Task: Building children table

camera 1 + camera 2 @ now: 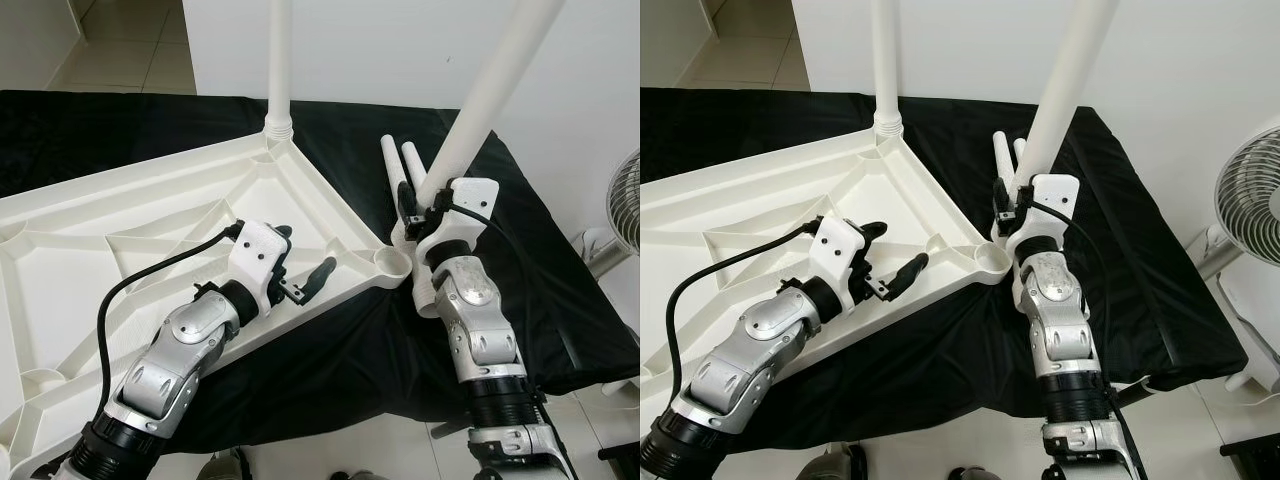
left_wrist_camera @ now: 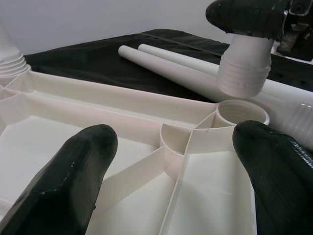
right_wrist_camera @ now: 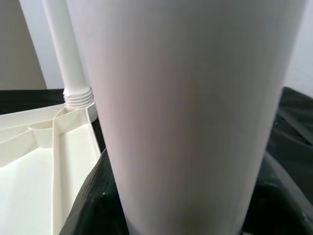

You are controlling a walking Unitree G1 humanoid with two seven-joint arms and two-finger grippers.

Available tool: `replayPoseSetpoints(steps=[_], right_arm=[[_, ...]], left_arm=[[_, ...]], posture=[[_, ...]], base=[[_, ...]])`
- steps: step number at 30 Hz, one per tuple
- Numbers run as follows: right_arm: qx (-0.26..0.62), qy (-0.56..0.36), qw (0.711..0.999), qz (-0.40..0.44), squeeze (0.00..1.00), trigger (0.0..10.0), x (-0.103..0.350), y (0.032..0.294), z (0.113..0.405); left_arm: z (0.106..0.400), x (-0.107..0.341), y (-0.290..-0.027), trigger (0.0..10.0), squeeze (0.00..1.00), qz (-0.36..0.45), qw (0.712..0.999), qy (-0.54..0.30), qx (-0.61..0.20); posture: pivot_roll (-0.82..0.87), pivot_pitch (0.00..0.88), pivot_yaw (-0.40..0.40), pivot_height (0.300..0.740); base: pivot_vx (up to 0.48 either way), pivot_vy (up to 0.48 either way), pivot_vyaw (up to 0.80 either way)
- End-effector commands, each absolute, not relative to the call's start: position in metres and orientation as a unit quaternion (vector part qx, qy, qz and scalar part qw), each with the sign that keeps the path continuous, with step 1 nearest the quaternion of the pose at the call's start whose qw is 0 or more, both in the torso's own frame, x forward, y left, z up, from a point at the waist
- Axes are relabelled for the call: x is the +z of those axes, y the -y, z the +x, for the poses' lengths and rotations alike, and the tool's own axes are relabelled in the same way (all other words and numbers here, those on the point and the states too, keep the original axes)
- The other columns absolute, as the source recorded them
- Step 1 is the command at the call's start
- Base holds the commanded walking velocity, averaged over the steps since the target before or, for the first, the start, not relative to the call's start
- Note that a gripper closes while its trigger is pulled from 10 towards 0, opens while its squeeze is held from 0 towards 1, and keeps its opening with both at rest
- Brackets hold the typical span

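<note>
Right pincer (image 1: 420, 205), forearm raised, clamps a tilted white leg (image 1: 480, 105) just above the corner socket (image 1: 392, 263) of the upturned tabletop (image 1: 120, 230). Left pincer (image 1: 305, 262) hovers spread over the tabletop.

- A black cloth (image 1: 1140, 250) covers the counter and hangs over its near edge.
- A plain white wall (image 1: 400, 50) rises just behind the counter.
- Pale tiled floor (image 1: 120, 50) shows at the far left, beyond the counter, with more light floor (image 1: 970, 440) in front.
- A white standing fan (image 1: 1250, 200) stands to the right of the counter, near the wall.
- The light is even and bright.
</note>
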State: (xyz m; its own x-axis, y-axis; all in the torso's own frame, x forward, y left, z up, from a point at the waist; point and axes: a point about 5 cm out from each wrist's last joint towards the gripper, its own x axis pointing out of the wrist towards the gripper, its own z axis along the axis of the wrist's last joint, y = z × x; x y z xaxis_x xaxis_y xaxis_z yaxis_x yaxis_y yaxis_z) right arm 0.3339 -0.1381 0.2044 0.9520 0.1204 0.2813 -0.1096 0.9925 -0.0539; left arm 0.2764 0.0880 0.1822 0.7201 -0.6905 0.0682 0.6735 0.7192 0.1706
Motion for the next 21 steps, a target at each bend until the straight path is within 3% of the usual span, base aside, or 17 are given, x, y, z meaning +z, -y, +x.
replayPoseSetpoints(steps=[1, 15, 21], right_arm=[[0.08, 0.139, 0.987, -0.008, 0.0, 10.0, 0.201, 0.133, 0.335], [0.103, 0.108, 0.989, -0.01, 0.0, 10.0, 0.191, 0.127, 0.337], [0.095, 0.078, 0.992, -0.014, 0.0, 10.0, 0.181, 0.136, 0.327]], left_arm=[[0.269, 0.184, -0.08, 10.0, 0.0, 0.07, 0.893, 0.06, -0.441], [0.269, 0.188, -0.079, 10.0, 0.0, 0.071, 0.894, 0.062, -0.439], [0.268, 0.188, -0.079, 10.0, 0.0, 0.07, 0.895, 0.061, -0.436]], posture=[[0.08, 0.117, -0.065, 0.74], [0.09, 0.113, -0.082, 0.74], [0.08, 0.111, -0.087, 0.74]], base=[[0.0, 0.0, 0.0], [0.0, 0.0, 0.0], [0.0, 0.0, 0.0]])
